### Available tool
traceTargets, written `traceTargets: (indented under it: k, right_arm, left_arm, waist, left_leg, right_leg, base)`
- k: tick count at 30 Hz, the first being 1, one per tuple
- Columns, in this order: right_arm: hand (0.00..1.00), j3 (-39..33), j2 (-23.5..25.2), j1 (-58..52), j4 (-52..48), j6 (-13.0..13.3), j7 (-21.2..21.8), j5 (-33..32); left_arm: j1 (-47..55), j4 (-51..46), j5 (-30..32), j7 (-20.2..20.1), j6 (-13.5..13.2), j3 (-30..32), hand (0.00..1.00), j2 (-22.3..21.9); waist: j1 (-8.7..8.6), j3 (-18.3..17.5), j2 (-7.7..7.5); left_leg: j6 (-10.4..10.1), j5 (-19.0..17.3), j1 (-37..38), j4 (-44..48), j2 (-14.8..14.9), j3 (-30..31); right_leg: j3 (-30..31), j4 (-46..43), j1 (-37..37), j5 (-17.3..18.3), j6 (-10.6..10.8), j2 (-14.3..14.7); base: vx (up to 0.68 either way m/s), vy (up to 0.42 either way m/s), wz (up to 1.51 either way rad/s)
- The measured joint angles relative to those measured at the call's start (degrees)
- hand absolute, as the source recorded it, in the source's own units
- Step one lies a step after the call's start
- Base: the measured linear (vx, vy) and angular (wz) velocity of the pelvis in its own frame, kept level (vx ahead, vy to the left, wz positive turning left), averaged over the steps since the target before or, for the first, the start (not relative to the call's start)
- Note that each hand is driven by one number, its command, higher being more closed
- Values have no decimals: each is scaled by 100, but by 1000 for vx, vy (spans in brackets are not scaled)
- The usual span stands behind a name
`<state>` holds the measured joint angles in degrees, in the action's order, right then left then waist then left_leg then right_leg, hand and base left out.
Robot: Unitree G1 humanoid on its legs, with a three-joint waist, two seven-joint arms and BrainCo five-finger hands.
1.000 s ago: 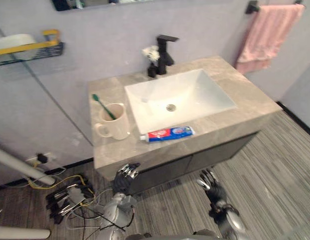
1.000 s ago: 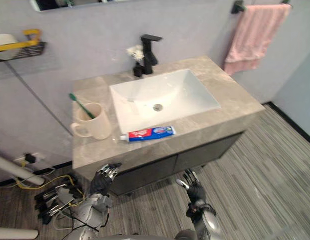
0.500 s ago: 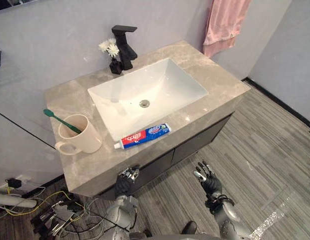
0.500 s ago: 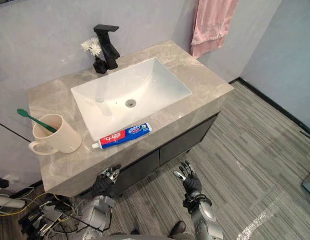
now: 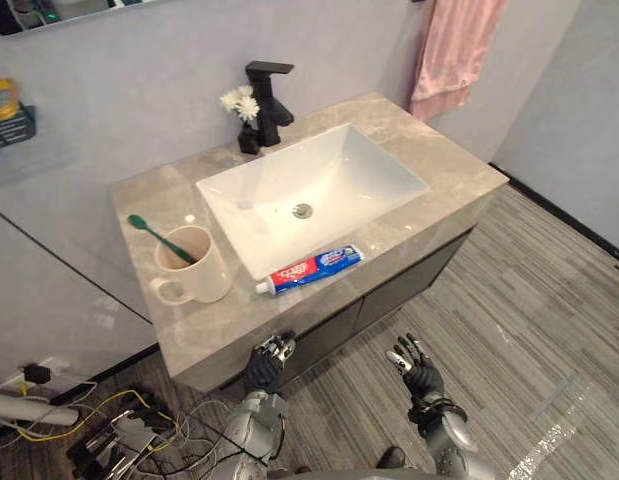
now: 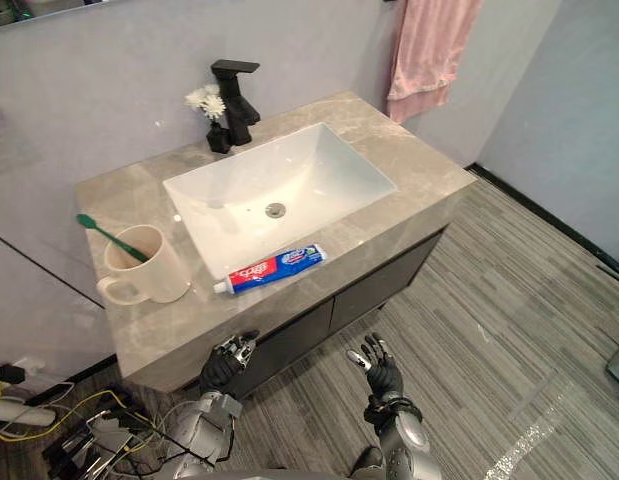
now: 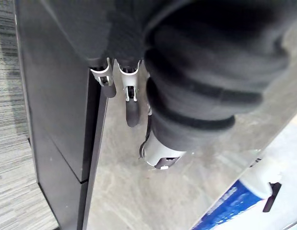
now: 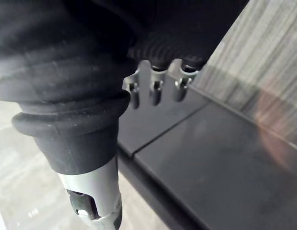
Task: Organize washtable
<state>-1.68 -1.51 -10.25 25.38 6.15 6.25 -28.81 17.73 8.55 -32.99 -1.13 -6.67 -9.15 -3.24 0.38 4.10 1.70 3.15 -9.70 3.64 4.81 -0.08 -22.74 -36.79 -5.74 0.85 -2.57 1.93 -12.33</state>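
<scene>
Your counter point(image 5: 444, 190) carried a white sink point(image 5: 319, 175) set into its middle. A pink towel point(image 5: 454, 50) hung on the wall past the counter's right end. A black faucet point(image 5: 269, 95) stood at the sink's back rim. The mug point(image 5: 194, 265) sat on the counter left of the sink. The toothpaste point(image 5: 311, 270) lay flat between the sink and the front edge, cap toward the mug. Your left hand point(image 5: 269, 362) hung below that edge, against the dark cabinet point(image 5: 404, 290), fingers relaxed and empty. Your right hand point(image 5: 414, 368) was beside it, fingers spread, holding nothing. A green toothbrush point(image 5: 159, 235) leaned in the mug. Small white flowers point(image 5: 241, 105) stood just left of the faucet.
</scene>
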Motion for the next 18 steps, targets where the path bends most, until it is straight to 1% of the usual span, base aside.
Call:
traceTargets:
  k: [1,2,3,4,5,6,7,8,9,10,12,15,18]
  right_arm:
    - [0,-76,7,-65,-43,11,-1,28]
    - [0,-182,54,-234,-151,22,-12,81]
    - [0,-211,94,-304,-204,28,-12,104]
    - [0,-237,135,-378,-221,36,-12,133]
    - [0,-235,143,-399,-221,36,-8,138]
    - [0,-235,156,-388,-222,43,-5,144]
    - [0,-236,166,-381,-221,49,-4,145]
    - [0,-233,174,-382,-221,53,3,164]
    - [0,-231,173,-386,-219,55,9,252]
    - [0,-233,162,-380,-219,59,10,308]
    - [0,-222,159,-364,-219,62,20,390]
    - [0,-146,158,-322,-214,76,28,416]
    - [0,39,104,-244,-210,91,64,411]
  left_arm:
    - [-8,0,5,-1,-2,-40,0,4]
    - [-18,0,20,-3,-22,-71,0,40]
    - [-21,-1,25,-1,-33,-69,0,59]
    - [-18,6,39,4,-44,-70,0,79]
    - [-19,5,50,4,-50,-60,0,95]
    - [-39,2,68,4,-82,-40,0,142]
    - [-58,4,114,4,-107,-34,0,185]
    - [-55,3,126,3,-125,-24,0,212]
    - [-52,10,160,3,-128,-15,0,252]
    - [-56,9,167,1,-133,-6,0,257]
    - [-55,9,175,1,-136,18,0,295]
    - [-53,17,176,2,-136,69,0,305]
    - [-74,93,177,1,-136,79,0,374]
  waist:
    - [-23,1,-1]
    - [-160,10,-85]
    - [-202,23,-126]
    - [-249,27,-245]
    - [-245,30,-250]
    - [-245,20,-292]
    - [-239,52,-279]
    - [-215,50,-280]
    - [-181,46,-275]
    - [-144,31,-251]
    - [-115,27,-243]
    - [-113,20,-254]
    - [-125,-6,-281]
  left_leg:
    - [26,10,12,2,-30,130]
    - [114,50,12,14,-145,531]
    - [144,68,13,17,-209,659]
    - [152,72,0,87,-296,863]
    - [147,69,-40,154,-316,934]
    - [144,69,-125,244,-328,1089]
    - [128,85,-164,277,-328,1186]
    - [121,88,-209,311,-328,1221]
    - [97,103,-243,321,-338,1279]
    - [61,131,-293,309,-325,1329]
    - [-2,191,-313,242,-285,1341]
    - [-86,302,-302,78,-219,1355]
    - [-103,378,-302,-50,-180,1330]
  right_leg:
    - [354,-266,79,188,-111,-65]
    - [1445,-726,241,660,-251,-93]
    - [1779,-835,260,785,-204,-91]
    - [2269,-923,228,934,-83,-104]
    - [2431,-907,210,954,-50,-102]
    - [2502,-873,157,969,-19,-92]
    - [2428,-796,105,970,17,-91]
    - [2411,-724,85,981,107,-91]
    - [2393,-588,29,949,298,-87]
    - [2362,-493,35,899,389,-62]
    - [2346,-393,37,840,486,-3]
    - [2350,-211,21,727,468,101]
    - [2338,154,-74,520,428,219]
  base:
    - [-4,168,132]
    - [-2,126,130]
    - [-5,96,147]
    - [-21,14,86]
    - [-34,1,79]
    - [-49,-21,58]
    - [-58,-31,49]
    - [-60,-56,31]
    - [-63,-76,16]
    - [-46,-65,13]
    - [-28,-68,3]
    - [0,-60,-3]
    - [22,-24,-8]
